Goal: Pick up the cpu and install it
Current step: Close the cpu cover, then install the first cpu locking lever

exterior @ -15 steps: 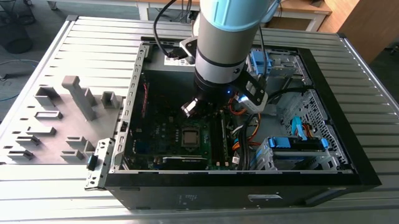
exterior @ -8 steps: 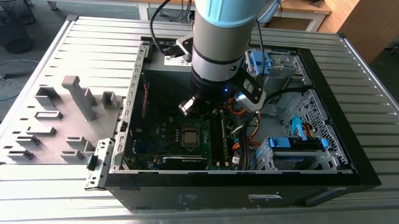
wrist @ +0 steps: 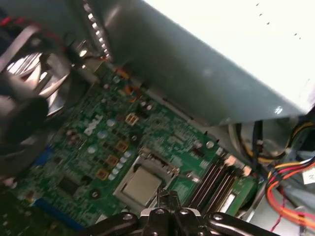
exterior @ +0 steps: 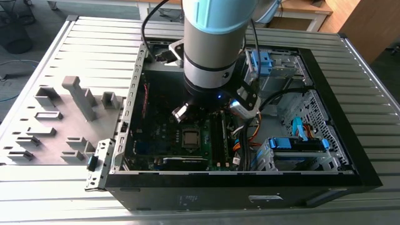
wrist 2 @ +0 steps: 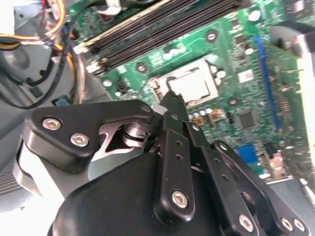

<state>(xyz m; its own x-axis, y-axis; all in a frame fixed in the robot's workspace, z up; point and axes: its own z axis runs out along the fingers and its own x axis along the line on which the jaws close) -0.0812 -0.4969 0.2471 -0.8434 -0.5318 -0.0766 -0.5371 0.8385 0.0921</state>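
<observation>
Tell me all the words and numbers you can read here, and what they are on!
Only "NVIDIA" can be read, on the edge of the black card in the computer case.
The pale sticker on the computer case: too small to read.
The white sticker on the green board: blurred.
The white tag by the wires: blurred.

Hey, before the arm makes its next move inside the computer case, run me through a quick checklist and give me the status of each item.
1. The cpu seated in the motherboard socket: ok, it lies flat inside the frame in both wrist views.
2. Gripper carrying nothing: ok, jaws shut and empty.
3. Gripper touching the cpu: cannot tell; its tip is at the socket's edge.
4. Memory slots clear of the gripper: ok.
5. Coloured cables off the socket: ok, they lie beyond the memory slots.
6. Socket latch closed: cannot tell.
</observation>
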